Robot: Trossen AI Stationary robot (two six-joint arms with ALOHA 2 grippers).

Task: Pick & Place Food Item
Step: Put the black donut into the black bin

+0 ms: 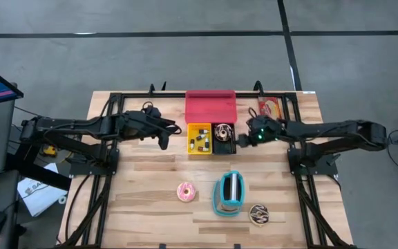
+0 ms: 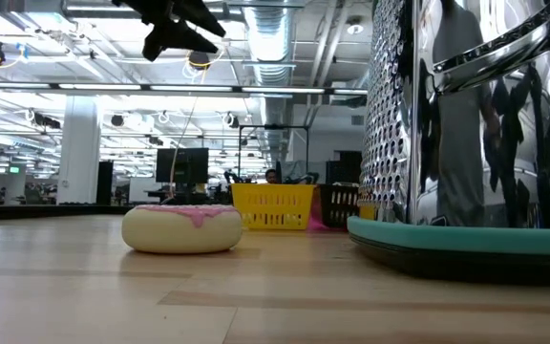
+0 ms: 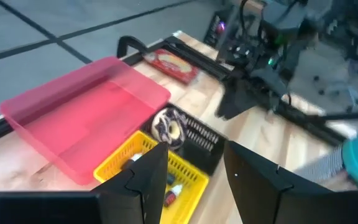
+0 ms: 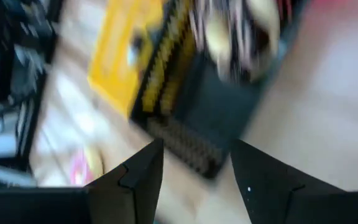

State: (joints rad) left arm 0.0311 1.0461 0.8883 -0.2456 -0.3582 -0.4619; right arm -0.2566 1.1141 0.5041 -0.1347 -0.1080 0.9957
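Note:
A pink-iced doughnut (image 1: pixel 186 191) lies flat on the wooden table (image 1: pixel 144 207), near the front; the low view shows the doughnut (image 2: pixel 181 227) too. A dark, white-drizzled doughnut (image 1: pixel 222 131) sits in a black basket (image 3: pixel 201 146). My right gripper (image 1: pixel 242 142) hangs open just right of that basket, its fingers (image 4: pixel 138 177) empty above the basket's edge (image 4: pixel 185 149). Left of the yellow basket (image 1: pixel 199 138), my left gripper (image 1: pixel 164 138) is held above the table, open and empty (image 3: pixel 194 180).
A red tray (image 1: pixel 211 105) stands at the far edge behind the baskets, a packaged item (image 1: pixel 271 108) to its right. A metal grater on a teal base (image 1: pixel 229 192) and a brown drizzled doughnut (image 1: pixel 259 214) lie at the near right. Small items fill the yellow basket.

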